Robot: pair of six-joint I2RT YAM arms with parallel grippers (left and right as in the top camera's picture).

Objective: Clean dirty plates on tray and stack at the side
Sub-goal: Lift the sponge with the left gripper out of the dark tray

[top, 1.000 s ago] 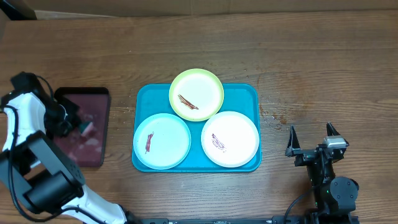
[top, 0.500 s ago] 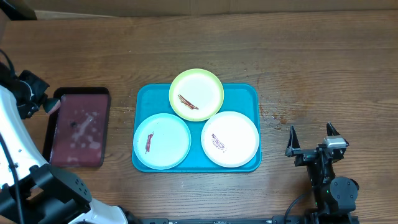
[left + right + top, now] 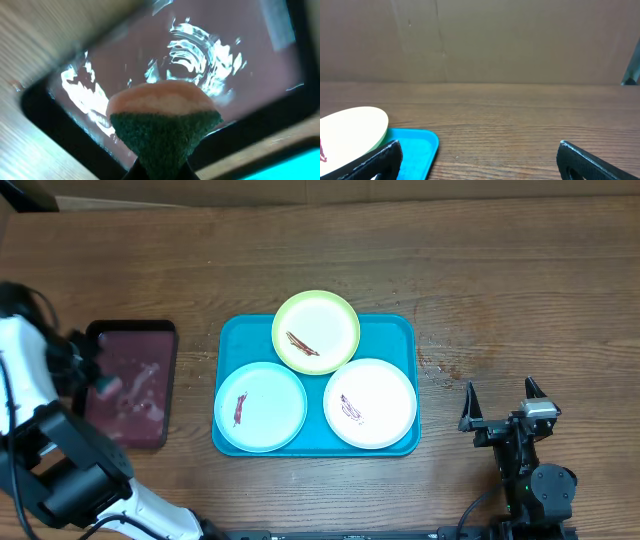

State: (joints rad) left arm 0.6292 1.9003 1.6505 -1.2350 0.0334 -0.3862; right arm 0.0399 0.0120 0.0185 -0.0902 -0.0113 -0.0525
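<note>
Turquoise tray (image 3: pixel 397 333) mid-bench holding smeared lime plate (image 3: pixel 316 330), blue plate (image 3: pixel 262 408), white plate (image 3: pixel 372 402), left arm (image 3: pixel 25 370) bent over maroon tray (image 3: pixel 150 418) by the left edge, jaws clamped on a sponge (image 3: pixel 165 125), right arm (image 3: pixel 520 432) low at the near right corner, jaws apart.

Maroon tray (image 3: pixel 132 327), sponge (image 3: pixel 162 125), wooden table (image 3: pixel 500 270)

My jaws stand wide apart above the wooden desk (image 3: pixel 520 115); at left, a pale plate (image 3: pixel 355 127) rests on the blue tray (image 3: pixel 420 146).
</note>
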